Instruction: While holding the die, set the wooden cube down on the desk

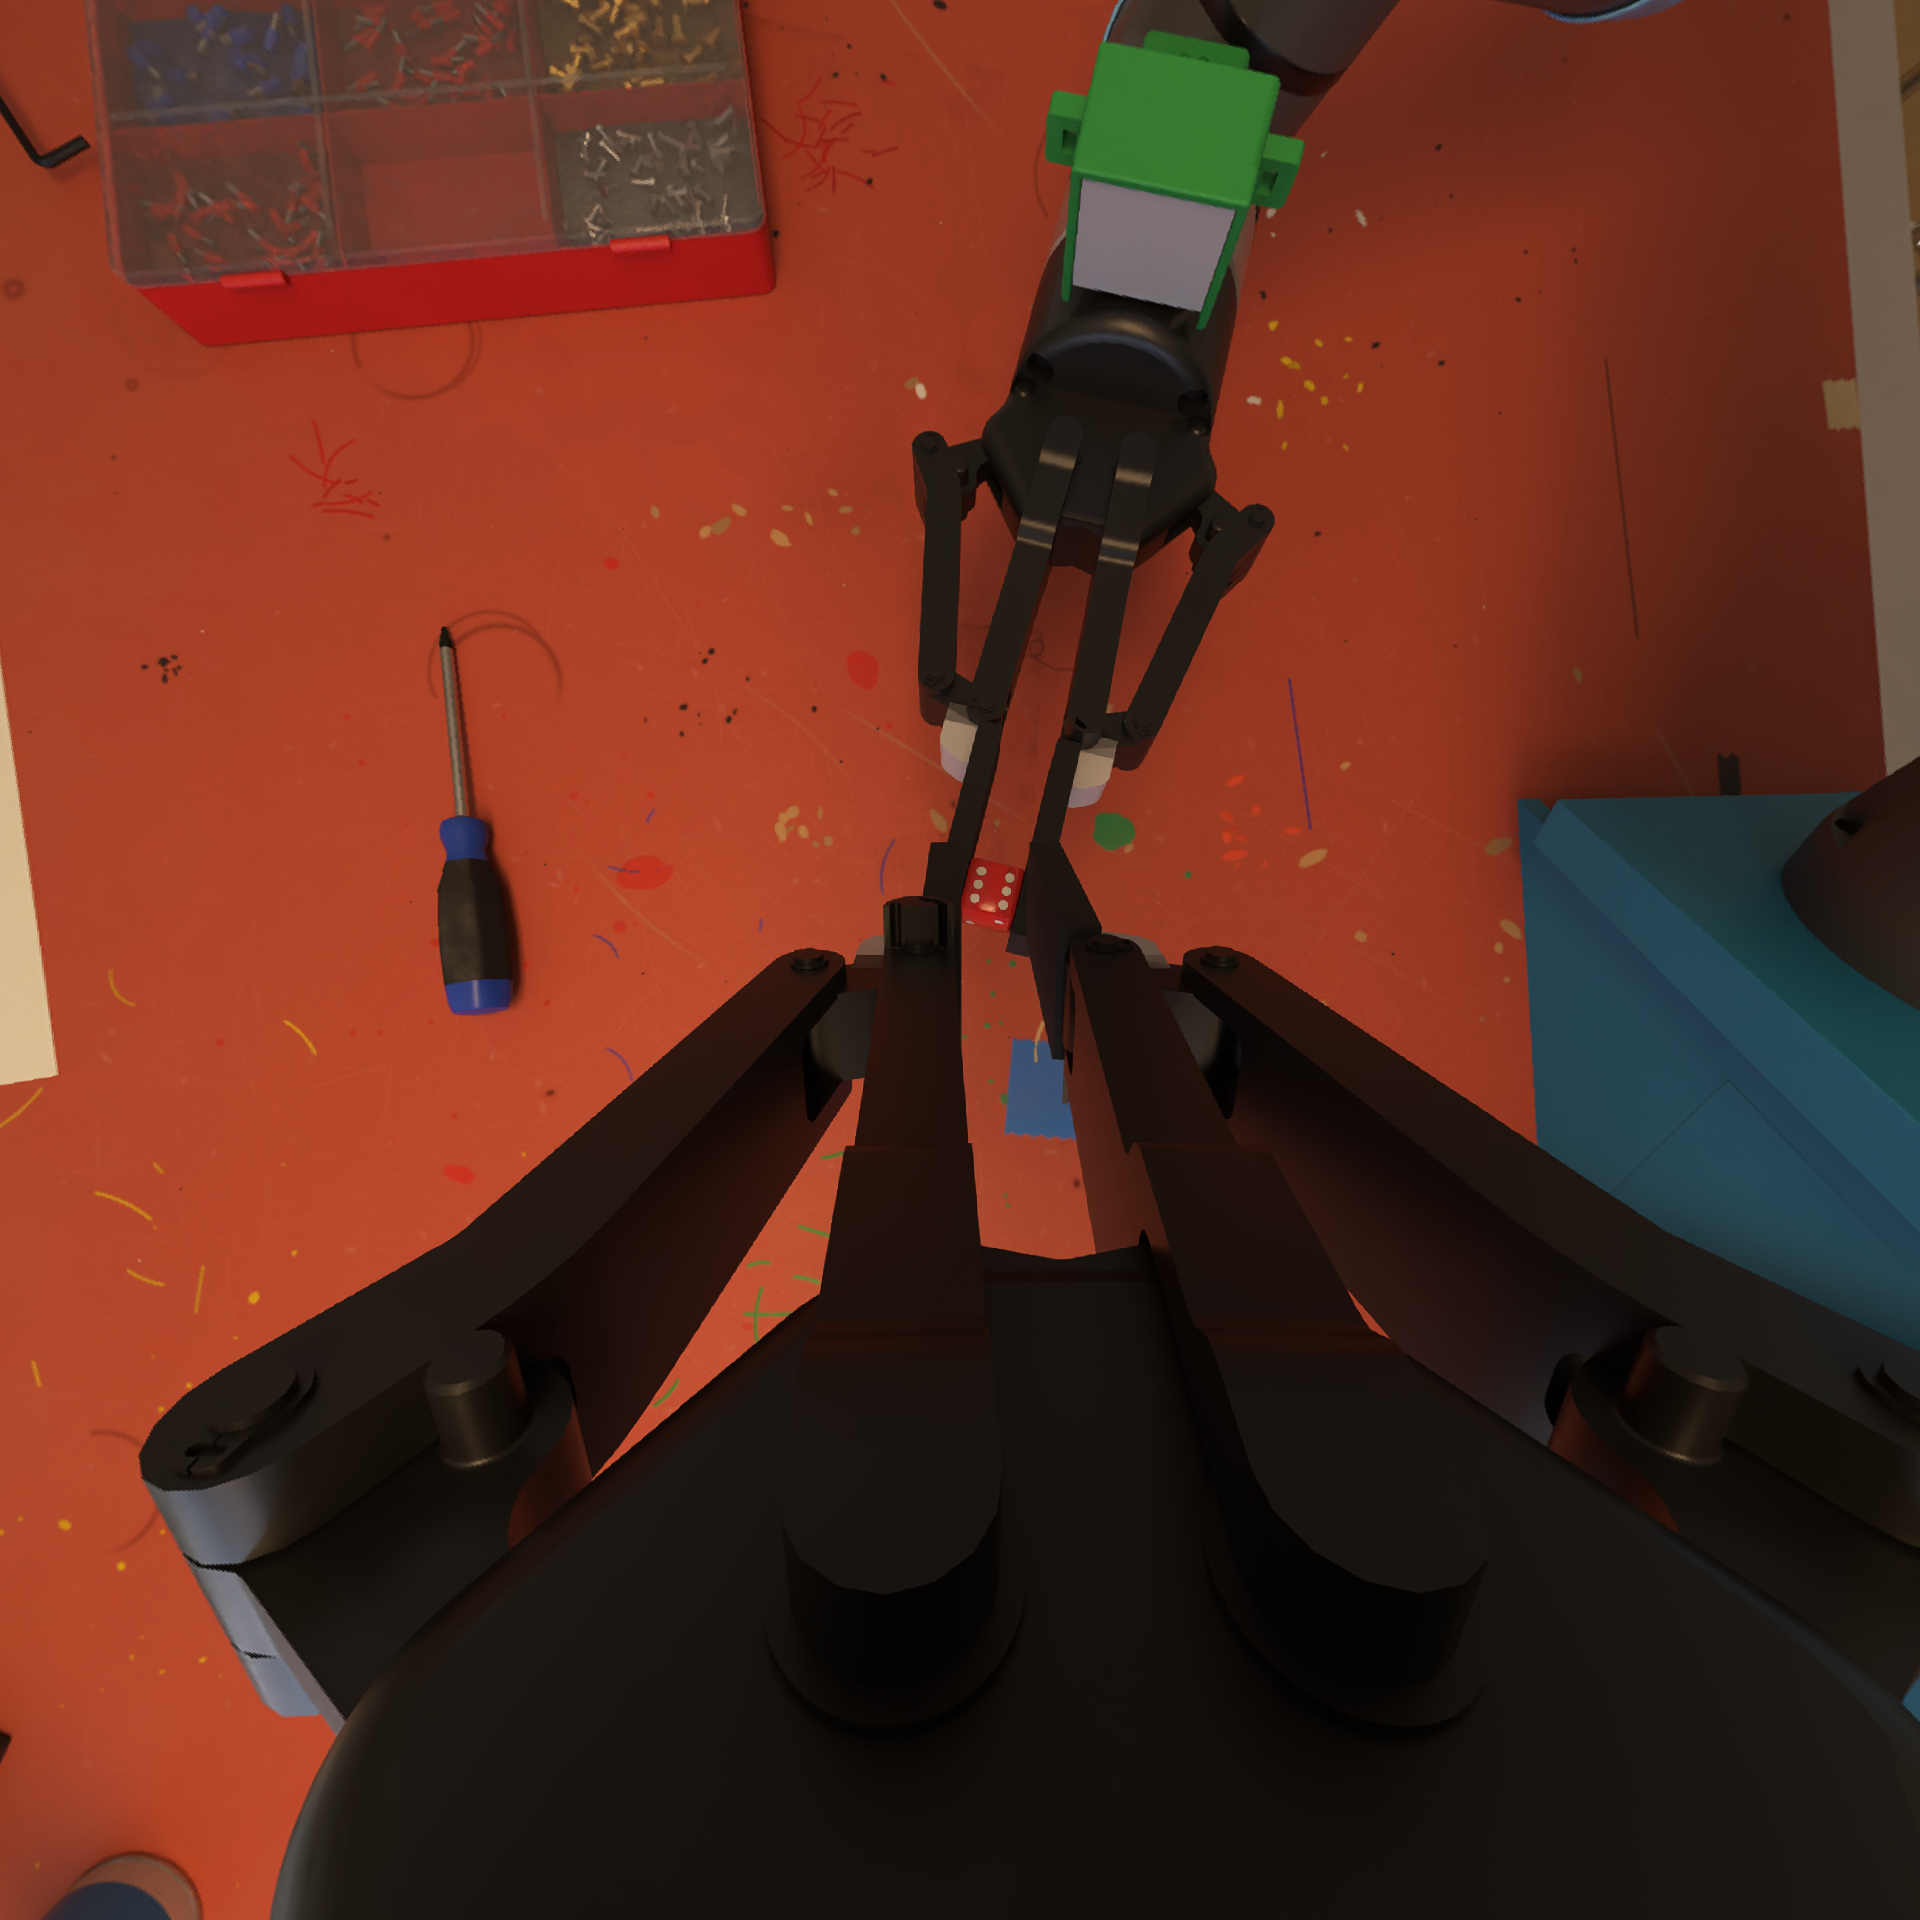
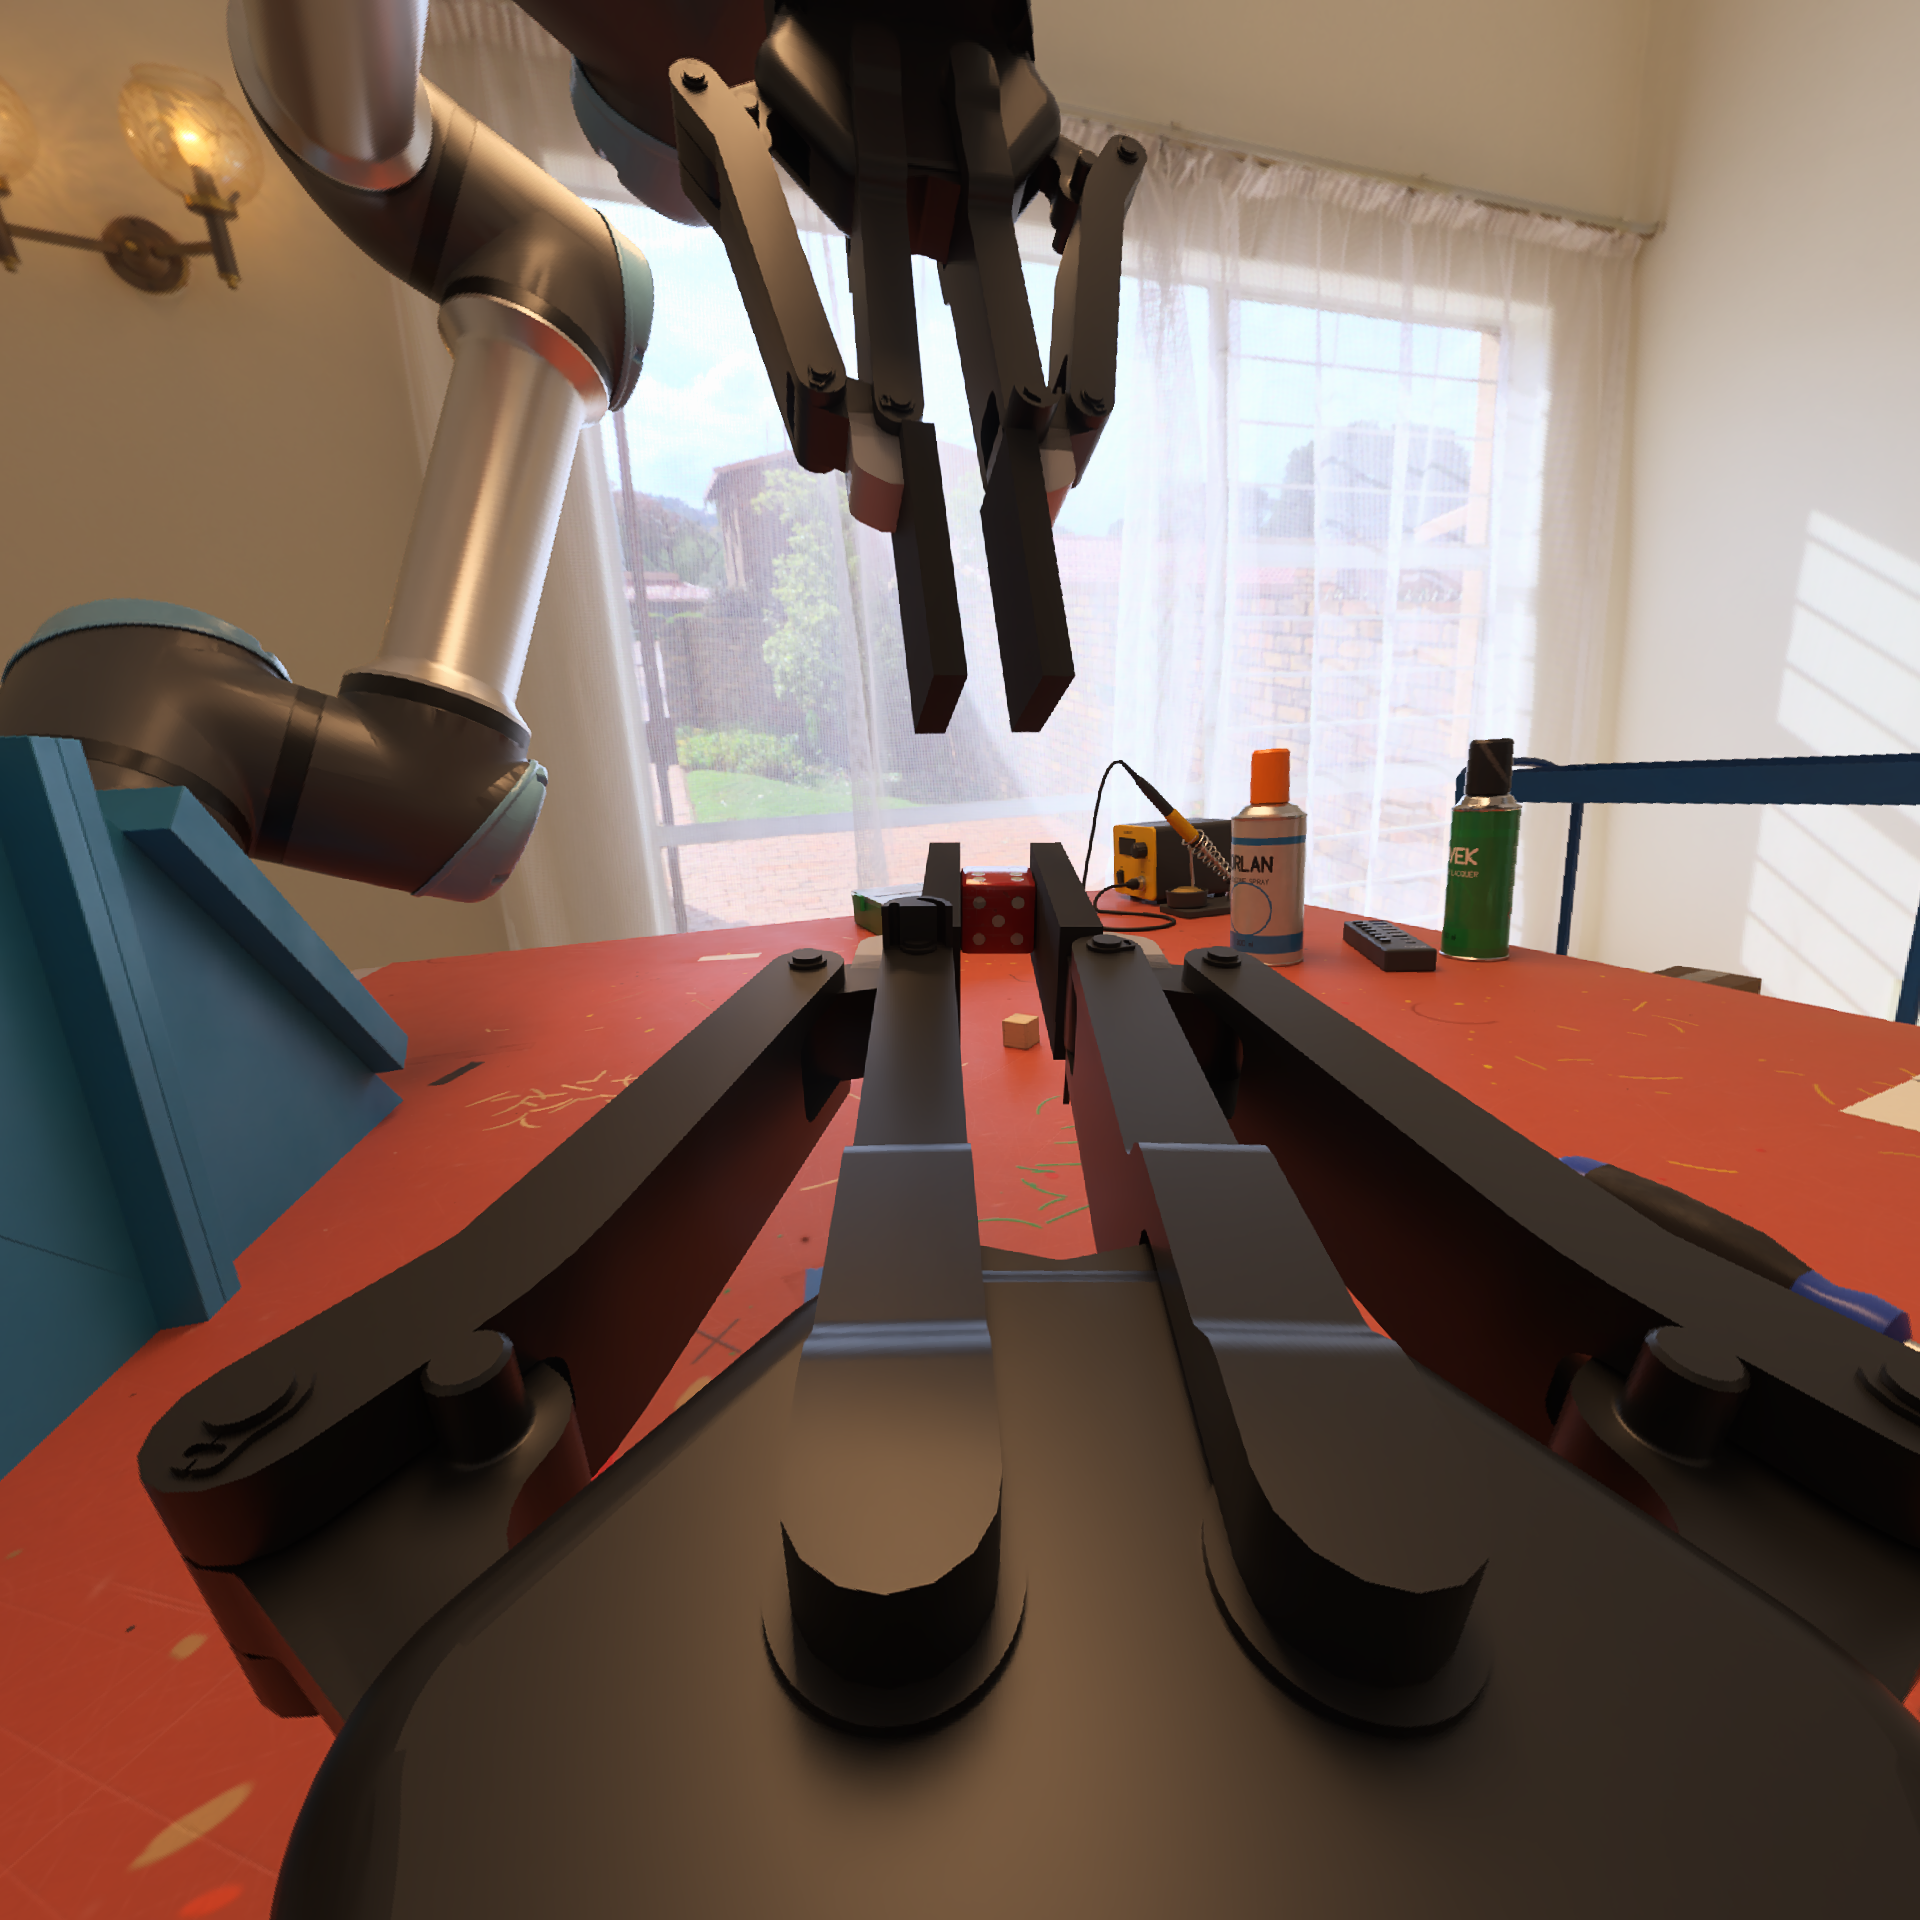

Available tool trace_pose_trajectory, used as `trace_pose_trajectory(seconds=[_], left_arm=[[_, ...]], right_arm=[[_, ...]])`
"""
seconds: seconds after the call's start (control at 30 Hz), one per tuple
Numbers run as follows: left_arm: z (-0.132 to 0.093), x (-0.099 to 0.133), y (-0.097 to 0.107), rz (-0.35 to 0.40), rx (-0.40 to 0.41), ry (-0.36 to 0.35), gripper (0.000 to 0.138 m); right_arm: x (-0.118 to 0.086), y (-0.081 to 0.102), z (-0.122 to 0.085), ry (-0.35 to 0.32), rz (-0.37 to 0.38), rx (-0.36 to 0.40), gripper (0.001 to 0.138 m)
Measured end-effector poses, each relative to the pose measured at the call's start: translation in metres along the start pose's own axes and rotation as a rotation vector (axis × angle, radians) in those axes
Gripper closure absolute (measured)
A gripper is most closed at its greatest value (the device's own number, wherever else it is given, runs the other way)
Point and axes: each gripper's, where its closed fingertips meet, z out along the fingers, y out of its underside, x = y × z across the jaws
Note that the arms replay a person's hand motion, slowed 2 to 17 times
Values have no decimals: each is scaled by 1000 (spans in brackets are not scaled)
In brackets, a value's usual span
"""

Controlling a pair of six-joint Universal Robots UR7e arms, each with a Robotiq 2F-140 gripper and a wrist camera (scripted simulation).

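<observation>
Right wrist view shows the wooden cube [image 2: 1020, 1031] already resting on the red desk [image 2: 1507, 1081], apart from both grippers, so the set-down looks done. The right gripper [image 2: 995, 896] is closed on the red die [image 2: 997, 910], held above the desk. Overhead, the left gripper [image 2: 992, 701] hangs with fingers slightly parted and nothing between them; probably only its withdrawal remains. A screwdriver [image 1: 470, 883] lies well aside.

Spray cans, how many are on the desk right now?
2. Both stand upright at the far edge in the right wrist view: the orange-capped can beside the soldering station, and the green can further right. Others may be out of view.
</observation>
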Motion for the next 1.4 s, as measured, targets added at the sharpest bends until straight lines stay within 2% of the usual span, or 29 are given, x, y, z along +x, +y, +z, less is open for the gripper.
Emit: trace_pose_trajectory(seconds=[1.4], left_arm=[[-1,-2,-6,-2,9,8,121]], right_arm=[[3,-12,-5,13,-1,64,121]])
